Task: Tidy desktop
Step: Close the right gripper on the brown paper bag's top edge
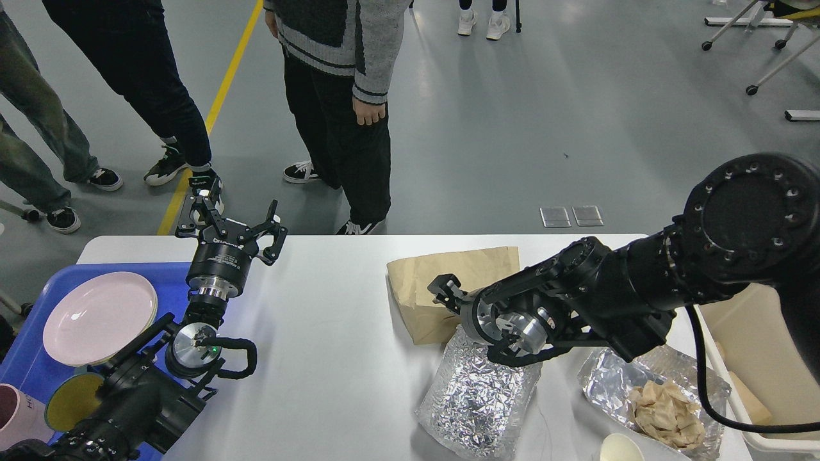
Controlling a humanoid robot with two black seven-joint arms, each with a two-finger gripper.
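Note:
The white desktop (333,333) fills the lower view. A brown paper bag (474,272) lies flat on it right of centre. A crumpled foil sheet (477,394) lies in front of the bag. A second foil sheet (608,378) holds crumpled brown paper (666,406). My right gripper (443,291) points left, low over the bag's front part; its dark fingers cannot be told apart. My left gripper (234,224) is open and empty, held above the table's far left edge.
A blue tray (25,365) at the left holds a pink plate (99,317), a yellow dish (70,400) and a pink cup (16,410). A beige bin (762,358) stands at the right edge. A white cup (621,448) is at the front. People stand behind the table.

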